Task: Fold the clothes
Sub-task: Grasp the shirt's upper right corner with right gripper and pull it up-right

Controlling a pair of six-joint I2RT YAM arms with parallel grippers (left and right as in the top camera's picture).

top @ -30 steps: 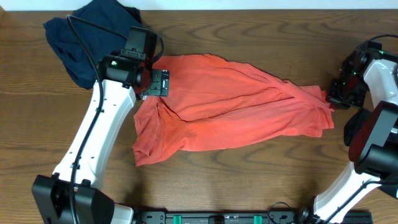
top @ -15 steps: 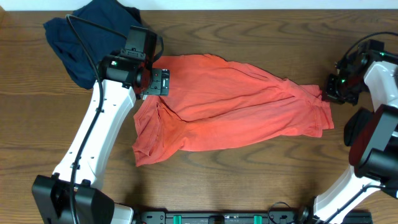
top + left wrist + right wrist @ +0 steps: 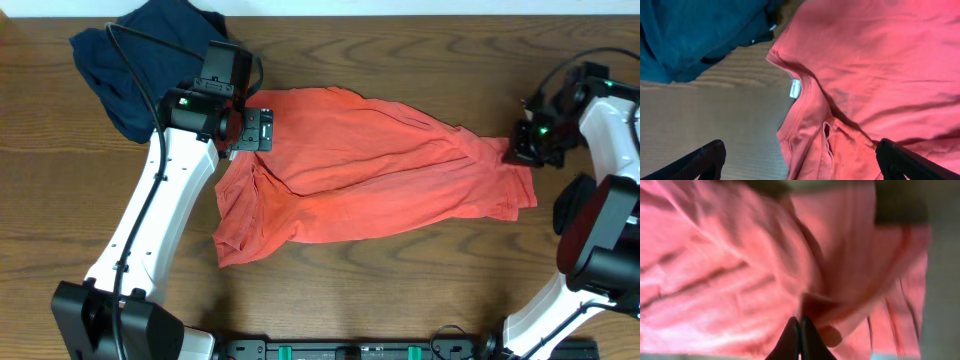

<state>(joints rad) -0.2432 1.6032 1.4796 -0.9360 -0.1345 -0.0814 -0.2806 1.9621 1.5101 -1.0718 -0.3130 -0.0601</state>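
The right claw (image 3: pixel 800 325) is pressed together, and a bunched fold of the red shirt (image 3: pixel 380 170) gathers right at its tips; the wrist view is blurred, but the cloth looks pinched there. From overhead this claw sits at the shirt's right end, where the fabric draws up into a point. The left claw (image 3: pixel 800 157) is spread wide and holds nothing, its two fingertips (image 3: pixel 710 155) standing apart on either side of the collar (image 3: pixel 802 120) below it. A small white label (image 3: pixel 794 88) shows inside that collar. The red shirt lies stretched across the middle of the desk (image 3: pixel 400 290), rumpled, with long creases running along it and its left part bunched into loose folds near the left arm. A navy shirt (image 3: pixel 130 60) lies crumpled in a heap at the far left corner, just beside the red shirt's collar end, with bare wood between them in the left wrist view.
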